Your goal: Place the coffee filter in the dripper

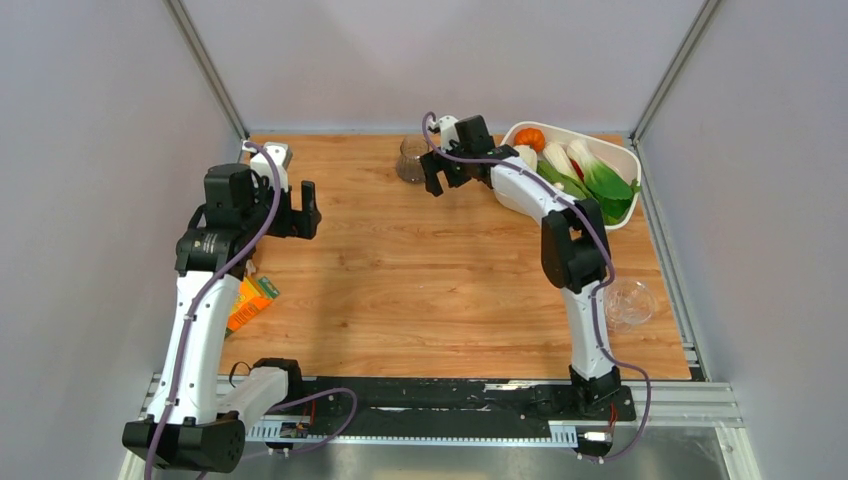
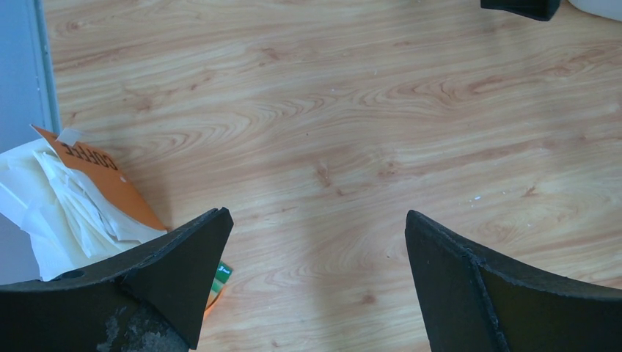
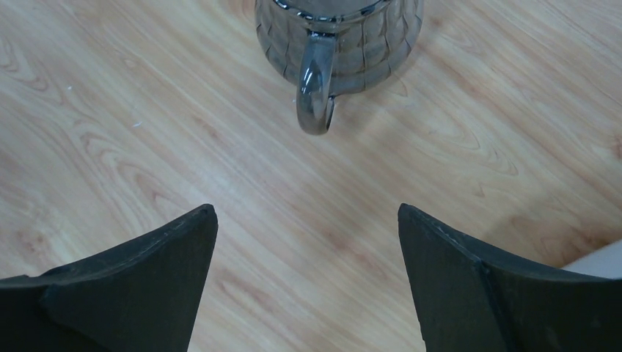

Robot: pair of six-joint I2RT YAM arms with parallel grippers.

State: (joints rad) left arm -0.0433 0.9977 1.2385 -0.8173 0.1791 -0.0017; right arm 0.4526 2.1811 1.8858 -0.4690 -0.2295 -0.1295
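The tabletop [image 1: 420, 280] was pale wood-grain board, closed in by plain grey walls, with aluminium posts at the back corners and a metal rail along the near edge. The only readable writing was the word "COFFEE" in dark letters, seen upside down, on the flat orange packet [image 2: 103, 180] at the tabletop's left edge. A small green mark at its lower corner was too small to read. The coffee filter [image 2: 59, 213] was thin white paper, creased and layered, lying against the packet just beside the left wall. The dripper [image 1: 631, 302] stood well apart from it at the near right edge, clear and round-rimmed. The left fingers [image 2: 183, 257] hung spread over bare wood near the packet, holding nothing. The right fingers [image 3: 169, 249] were spread too, facing the handle of the smoky glass jug [image 3: 337, 44] at the back, near a white tray [image 1: 570, 127] of vegetables.
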